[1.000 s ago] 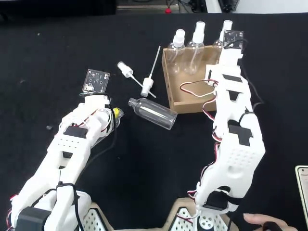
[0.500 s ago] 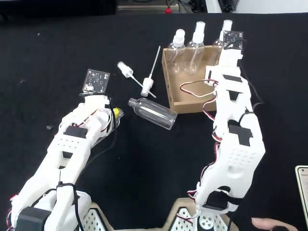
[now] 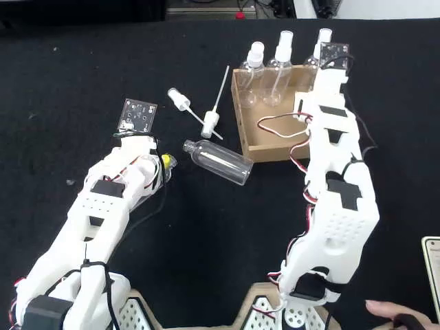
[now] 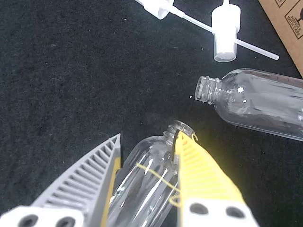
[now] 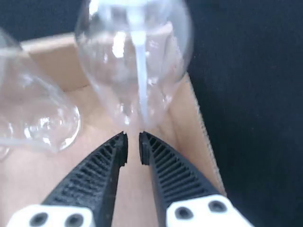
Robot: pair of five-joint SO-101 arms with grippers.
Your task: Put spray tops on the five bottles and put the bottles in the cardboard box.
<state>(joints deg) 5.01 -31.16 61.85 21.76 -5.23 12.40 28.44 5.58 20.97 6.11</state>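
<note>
Box (image 3: 268, 151) holds three bottles (image 3: 280, 72); fourth bottle (image 3: 218, 162) lies loose; left gripper (image 4: 149, 142) clamps fifth bottle (image 4: 147, 175); right gripper (image 5: 132, 137) closed.

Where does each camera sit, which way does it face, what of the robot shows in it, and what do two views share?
High view: fixed above the black table, looking down; both white arms show.
Left wrist view: on that arm's wrist, looking along its grey-and-yellow left gripper, shut on an uncapped clear plastic bottle.
Right wrist view: on that arm's wrist, looking into the brown cardboard box; its black right gripper, shut.
Shared: high and left wrist views show the lying clear bottle and white spray tops.
</note>
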